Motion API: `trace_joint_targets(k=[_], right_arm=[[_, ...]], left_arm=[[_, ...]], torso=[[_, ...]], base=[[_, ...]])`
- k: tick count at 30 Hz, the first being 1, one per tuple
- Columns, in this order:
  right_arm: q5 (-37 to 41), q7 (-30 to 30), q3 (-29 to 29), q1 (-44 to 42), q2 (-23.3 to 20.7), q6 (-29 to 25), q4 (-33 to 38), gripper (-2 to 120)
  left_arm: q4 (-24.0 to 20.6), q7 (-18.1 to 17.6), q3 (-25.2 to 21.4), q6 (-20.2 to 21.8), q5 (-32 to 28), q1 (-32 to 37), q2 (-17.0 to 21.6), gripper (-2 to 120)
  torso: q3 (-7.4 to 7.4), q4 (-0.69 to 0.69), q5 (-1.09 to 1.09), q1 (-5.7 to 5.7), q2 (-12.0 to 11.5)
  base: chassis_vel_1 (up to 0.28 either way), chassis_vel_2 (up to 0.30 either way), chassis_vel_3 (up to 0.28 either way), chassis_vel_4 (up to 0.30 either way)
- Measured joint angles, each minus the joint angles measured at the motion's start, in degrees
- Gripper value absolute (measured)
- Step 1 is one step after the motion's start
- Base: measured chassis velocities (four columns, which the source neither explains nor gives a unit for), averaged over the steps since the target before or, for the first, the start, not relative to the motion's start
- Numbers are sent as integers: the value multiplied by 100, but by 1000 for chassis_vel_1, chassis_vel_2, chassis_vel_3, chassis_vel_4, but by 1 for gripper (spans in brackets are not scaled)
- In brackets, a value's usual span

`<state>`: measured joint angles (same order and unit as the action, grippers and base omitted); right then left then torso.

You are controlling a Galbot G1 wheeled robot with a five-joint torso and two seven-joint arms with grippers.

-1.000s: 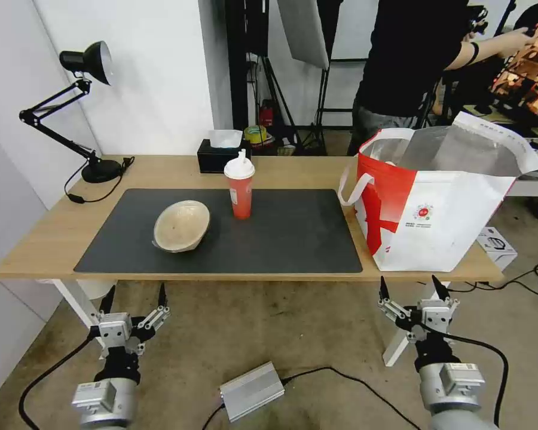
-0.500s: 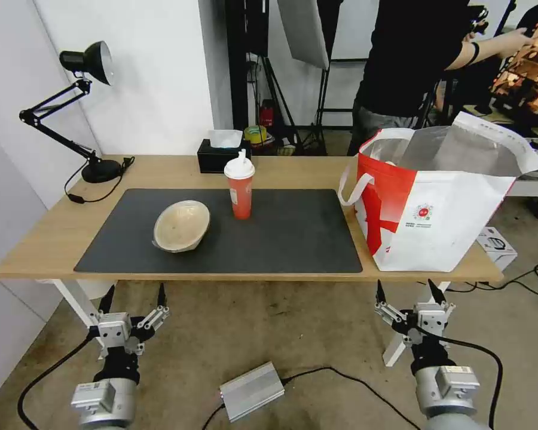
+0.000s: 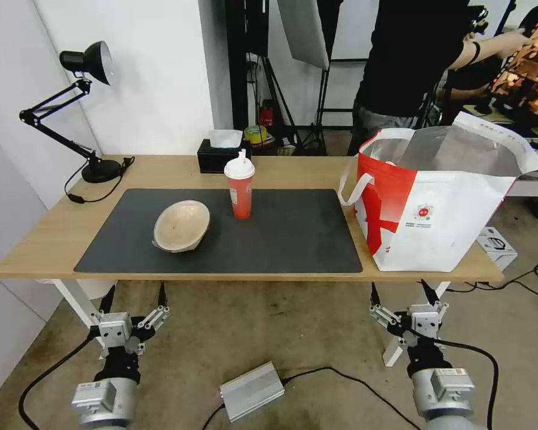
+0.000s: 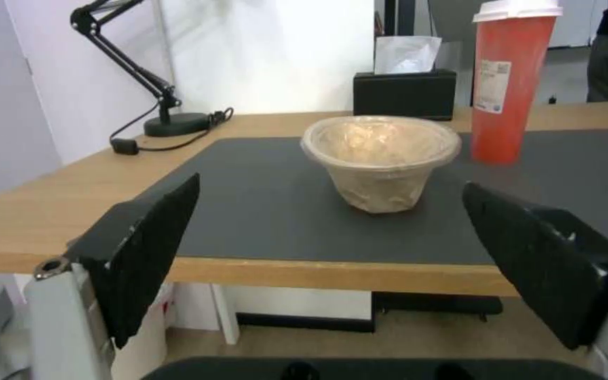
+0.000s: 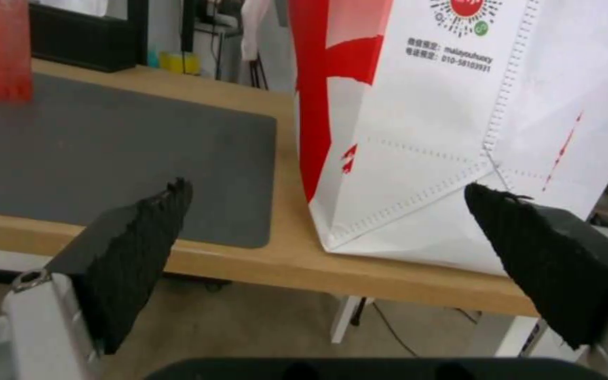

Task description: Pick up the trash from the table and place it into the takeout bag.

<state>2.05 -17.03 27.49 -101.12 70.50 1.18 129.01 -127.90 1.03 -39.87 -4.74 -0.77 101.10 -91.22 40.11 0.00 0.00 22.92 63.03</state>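
Observation:
A deep beige bowl [image 3: 181,226] [image 4: 380,153] stands upright on the dark grey mat [image 3: 281,239] of the table [image 3: 42,239]. Behind and right of it stands the red drink cup [image 3: 240,190] [image 4: 512,79] with its white lid. The white-and-red takeout bag [image 3: 436,197] [image 5: 445,121] stands open at the table's right end. My left gripper [image 3: 134,294] [image 4: 332,211] hangs open below the table's front edge, facing the bowl. My right gripper [image 3: 399,291] [image 5: 325,211] is open too, below the front edge under the bag.
A black tissue box [image 3: 220,155] sits at the back edge, a black desk lamp [image 3: 83,107] at the back left. On the floor lie a silver box [image 3: 251,391] and cables. A person in black stands behind the bag.
My right gripper has drifted slightly left and down. The left gripper and the things on the table have stayed put.

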Motion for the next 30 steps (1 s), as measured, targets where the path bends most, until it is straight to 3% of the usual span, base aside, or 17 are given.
trace_joint_targets(k=[23,30], right_arm=[[6,-29,-37,30,2,-20,-32,99],[329,-27,-97,142,-110,-53,75,99]], left_arm=[[9,-1,-5,2,0,-8,-2,100],[7,-2,-7,2,-1,-5,-2,100]], torso=[[0,0,0,0,0],[0,0,0,0,0]], base=[[0,0,0,0],[0,0,0,0]])
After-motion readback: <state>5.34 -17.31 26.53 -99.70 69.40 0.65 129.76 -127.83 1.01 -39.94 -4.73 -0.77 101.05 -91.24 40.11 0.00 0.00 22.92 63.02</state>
